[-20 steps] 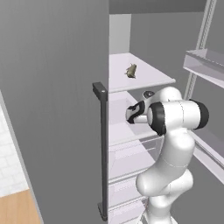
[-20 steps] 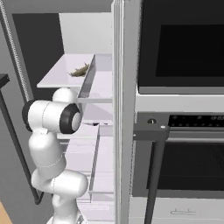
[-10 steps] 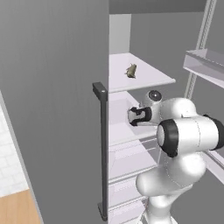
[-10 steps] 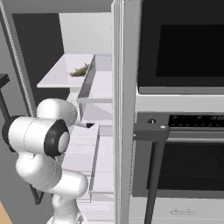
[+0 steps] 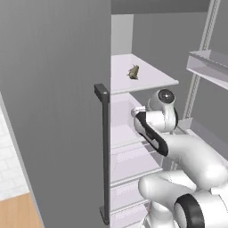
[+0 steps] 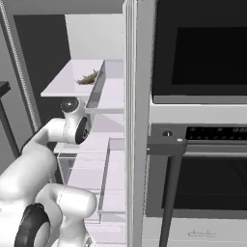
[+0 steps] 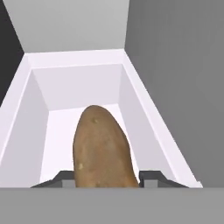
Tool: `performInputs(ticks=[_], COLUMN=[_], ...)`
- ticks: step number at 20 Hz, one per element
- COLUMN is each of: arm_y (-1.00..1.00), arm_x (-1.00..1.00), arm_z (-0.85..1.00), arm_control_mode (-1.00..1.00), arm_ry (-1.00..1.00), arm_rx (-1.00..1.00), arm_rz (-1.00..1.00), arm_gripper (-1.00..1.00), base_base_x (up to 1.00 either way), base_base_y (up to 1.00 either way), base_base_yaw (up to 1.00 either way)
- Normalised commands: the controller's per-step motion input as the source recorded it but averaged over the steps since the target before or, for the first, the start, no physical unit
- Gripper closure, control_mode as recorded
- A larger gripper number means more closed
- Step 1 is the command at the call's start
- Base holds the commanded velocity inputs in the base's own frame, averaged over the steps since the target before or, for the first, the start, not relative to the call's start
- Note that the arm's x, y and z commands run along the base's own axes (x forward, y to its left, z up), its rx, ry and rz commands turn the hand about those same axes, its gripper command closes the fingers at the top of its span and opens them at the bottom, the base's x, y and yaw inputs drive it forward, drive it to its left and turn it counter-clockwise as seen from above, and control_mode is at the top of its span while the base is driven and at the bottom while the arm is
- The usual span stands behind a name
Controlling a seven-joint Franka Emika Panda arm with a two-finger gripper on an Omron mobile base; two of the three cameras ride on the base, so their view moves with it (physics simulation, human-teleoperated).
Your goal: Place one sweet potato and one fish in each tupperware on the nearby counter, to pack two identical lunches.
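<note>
Gripper fingertips sit on either side of a brown sweet potato. My hand view shows them close against its flanks, narrowed around it, holding it. That potato is held up above a white, open-topped fridge drawer, lengthwise, near its middle. From my left base view, a small fish lies on the white shelf above the arm.
</note>
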Motion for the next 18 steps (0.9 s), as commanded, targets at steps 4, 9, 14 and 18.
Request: performInputs(ticks=[4, 9, 14, 18], arm_y=[0.23, 0.14, 0.21, 0.06], arm_x=[-1.00, -1.00, -1.00, -0.50], arm_z=[1.00, 0.54, 0.06, 0.00], arm_control_mode=[-1.00, -1.00, -1.00, 1.00], arm_ry=[0.10, 0.08, -0.02, 0.00], arm_rx=[0.00, 0.00, 0.00, 0.00], arm_rz=[0.00, 0.05, 0.12, 0.05], arm_gripper=[1.00, 1.00, 1.00, 1.00], base_base_x=[0.00, 0.00, 0.00, -0.50], base_base_y=[0.00, 0.00, 0.00, 0.00], base_base_yaw=[0.00, 0.00, 0.00, 0.05])
